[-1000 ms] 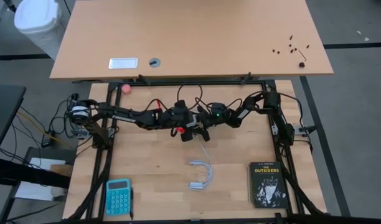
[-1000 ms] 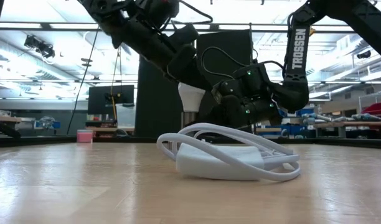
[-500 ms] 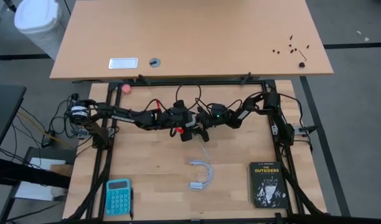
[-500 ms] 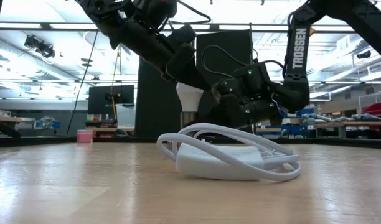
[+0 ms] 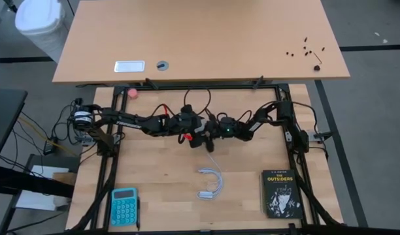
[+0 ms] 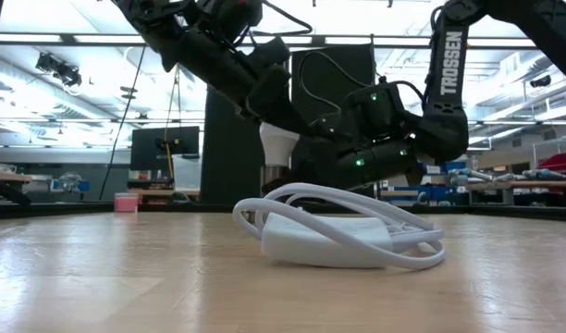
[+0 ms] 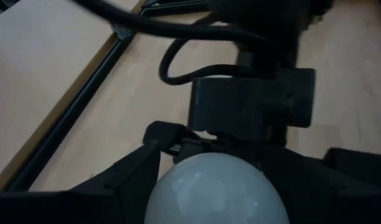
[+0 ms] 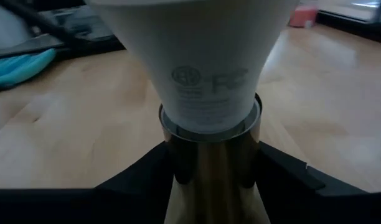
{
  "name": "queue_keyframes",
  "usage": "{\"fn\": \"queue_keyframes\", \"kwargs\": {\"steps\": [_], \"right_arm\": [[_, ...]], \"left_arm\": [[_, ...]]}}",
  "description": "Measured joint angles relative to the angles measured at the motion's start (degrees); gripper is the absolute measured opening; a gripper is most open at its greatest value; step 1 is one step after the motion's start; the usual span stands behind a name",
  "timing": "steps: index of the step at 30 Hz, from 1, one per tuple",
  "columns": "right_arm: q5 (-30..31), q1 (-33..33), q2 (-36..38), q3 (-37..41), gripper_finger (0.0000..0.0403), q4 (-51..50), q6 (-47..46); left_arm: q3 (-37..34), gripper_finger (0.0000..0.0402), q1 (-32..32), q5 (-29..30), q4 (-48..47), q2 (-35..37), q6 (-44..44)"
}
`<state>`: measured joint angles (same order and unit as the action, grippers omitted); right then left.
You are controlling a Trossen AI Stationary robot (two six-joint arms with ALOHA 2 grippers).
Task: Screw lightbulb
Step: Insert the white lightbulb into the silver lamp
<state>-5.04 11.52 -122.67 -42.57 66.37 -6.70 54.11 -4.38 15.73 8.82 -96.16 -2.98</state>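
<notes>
1. I had the small white pear-shaped frosted lightbulb (image 6: pixel 279 143) above the wooden tabletop (image 5: pixel 154 183), held between both arms, its neck seated in a brass-coloured cylindrical socket (image 8: pixel 212 168).
2. The left gripper (image 7: pixel 209 168) clasped the globe — light, smooth, breakable, so I judged only gentle pressure safe.
3. The right gripper (image 8: pixel 212 165) clamped the socket, the stiffer part, better for firm holding.

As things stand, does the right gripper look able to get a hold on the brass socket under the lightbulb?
Probably yes. The right gripper already has a finger on each side of the brass socket with nothing between. The left gripper holds the lightbulb higher up, by its globe, leaving the socket free.
</notes>
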Motion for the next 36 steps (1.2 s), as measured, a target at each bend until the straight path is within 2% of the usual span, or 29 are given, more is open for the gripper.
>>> {"fn": "queue_keyframes", "kwargs": {"steps": [9,16,20,22,25,33,36], "right_arm": [[17.15,-5.82,0.0,-0.13,0.0196,-0.6,-4.13],[34.22,-11.24,-0.02,-0.39,0.0197,-1.47,-8.36],[37.99,-12.8,-0.11,-0.74,0.0198,-1.6,-4.91],[37.36,-12.81,-0.11,-0.64,0.0203,-1.39,-3.25],[32.43,-11.72,-0.05,0.15,0.0219,-0.52,-2.69],[7.13,-4.96,0.0,2.44,0.0312,2.04,-1.96],[-0.67,-1.89,0.0,3.61,0.0342,3.97,-0.12]], "left_arm": [[0.04,0.0271,0.04,1.18,-0.89,0.02,0.9],[0.11,0.0271,0.07,1.18,-0.52,0.0,1.7],[0.11,0.0271,0.41,1.22,-0.27,0.0,1.34],[0.09,0.0271,0.67,1.45,-0.1,-0.03,1.02],[0.09,0.0271,0.76,1.42,-0.1,-0.04,0.81],[0.04,0.0271,0.85,1.37,-0.15,-0.04,0.78],[0.04,0.0271,0.88,1.2,-0.15,-0.04,0.66]]}}
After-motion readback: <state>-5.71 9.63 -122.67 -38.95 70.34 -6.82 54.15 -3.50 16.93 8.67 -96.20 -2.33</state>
